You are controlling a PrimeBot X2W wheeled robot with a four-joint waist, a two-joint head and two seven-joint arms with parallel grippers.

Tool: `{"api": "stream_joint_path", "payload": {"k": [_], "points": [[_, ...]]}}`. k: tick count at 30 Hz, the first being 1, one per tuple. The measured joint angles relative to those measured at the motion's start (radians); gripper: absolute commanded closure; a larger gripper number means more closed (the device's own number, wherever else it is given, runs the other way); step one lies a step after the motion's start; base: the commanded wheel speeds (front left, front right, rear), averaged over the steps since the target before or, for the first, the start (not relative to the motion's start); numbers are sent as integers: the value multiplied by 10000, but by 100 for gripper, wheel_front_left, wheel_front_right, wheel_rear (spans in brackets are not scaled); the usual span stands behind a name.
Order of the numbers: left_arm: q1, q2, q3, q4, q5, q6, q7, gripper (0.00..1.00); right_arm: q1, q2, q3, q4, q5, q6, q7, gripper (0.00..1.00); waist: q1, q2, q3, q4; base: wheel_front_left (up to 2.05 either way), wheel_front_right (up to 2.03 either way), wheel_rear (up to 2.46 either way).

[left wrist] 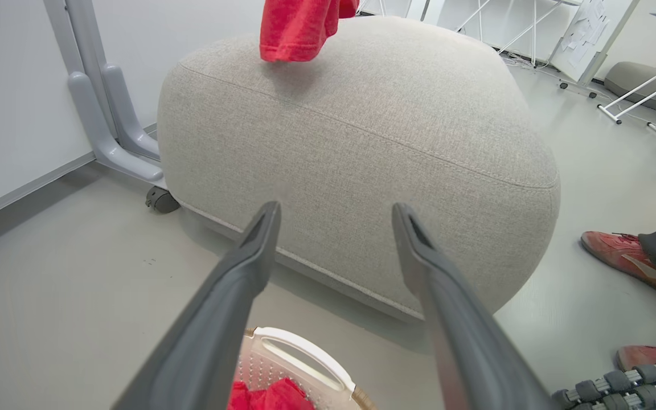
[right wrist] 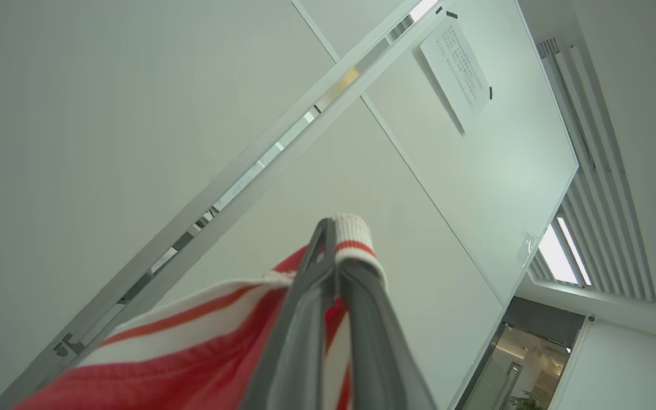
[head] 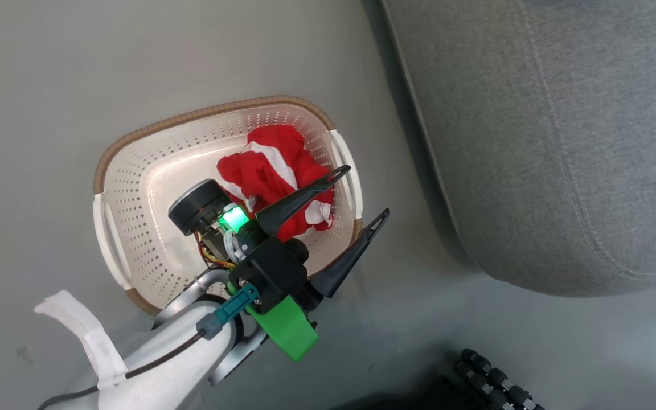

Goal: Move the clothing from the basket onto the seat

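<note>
The cream perforated basket (head: 191,117) stands on the floor with a crumpled red garment with white trim (head: 274,165) inside. My left gripper (head: 367,190) hangs open and empty over the basket's right end, one finger above the garment and one past the rim. In the left wrist view the open fingers (left wrist: 336,206) point at the grey seat (left wrist: 362,131), with the basket's handle (left wrist: 299,347) and the red cloth (left wrist: 271,396) below. A second red garment (left wrist: 296,28) hangs over the seat's top. My right gripper (right wrist: 331,228) is shut on its white-trimmed edge (right wrist: 191,347) and points upward. The seat (head: 561,142) lies right of the basket.
A person's red shoes (left wrist: 624,259) stand on the floor right of the seat. A black ribbed roller (head: 496,376) of my base sits at the lower right. A grey wheeled stand leg (left wrist: 111,114) is behind the seat on the left, with white table frames (left wrist: 641,97) further back.
</note>
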Motion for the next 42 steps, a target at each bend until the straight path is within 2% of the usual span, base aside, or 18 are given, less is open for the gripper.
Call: {"api": "stream_joint_path", "payload": {"k": [2, 5, 11, 15, 24, 25, 26, 27, 34, 37, 42], "points": [[-3, 2, -2, 6, 0, 6, -17, 0, 147, 121, -558, 151, 19, -2, 0, 100, 0, 1, 144, 240, 0, 0, 0], [-4, 2, -8, 2, 0, 40, -90, 0, 633, 77, -865, 263, -107, -2, 0, 100, 0, 0, 327, 491, 0, 0, 0], [-12, -130, 82, 38, -50, 224, -240, 0, 2103, 589, -1831, 721, -115, -2, 0, 100, 0, 0, 549, 751, 0, 0, 0], [-31, -155, 71, 59, -67, 224, -280, 0, 3349, 1116, -2127, 1419, -301, -2, 0, 100, -1, 0, 591, 819, 0, 0, 0], [-29, -236, -2, 267, -232, 226, -407, 0, 5584, 2752, -2474, 3680, -477, -2, 2, 100, -1, 0, 401, 916, 0, 0, 0], [-18, -242, -6, 297, -244, 242, -416, 0, 5743, 2959, -2573, 3827, -468, -2, 2, 92, -1, 0, 349, 920, 0, 0, 0], [-6, -253, -4, 328, -263, 270, -443, 0, 5895, 3152, -2665, 3894, -468, -2, 0, 31, -1, 0, 291, 921, 0, 0, 0], [19, -270, 2, 351, -293, 318, -466, 0, 6029, 3335, -2763, 3885, -499, -2, 2, 0, -2, 0, 230, 918, 0, 0, 0], [419, -385, 67, 663, -596, 460, -792, 0, 7382, 4857, -2671, 3103, -742, -4, 2, 0, -2, 0, -330, 818, 0, 0, 0], [670, -545, 150, 865, -788, 571, -974, 0, 8050, 5214, -2401, 2888, -807, -4, 2, 0, -2, 0, -696, 792, 0, 0, 0], [1313, -913, 431, 1390, -1095, 790, -1206, 0, 8920, 5450, -1534, 2704, -803, -4, 2, 0, -2, 0, -1453, 831, 0, 0, 0]]}}
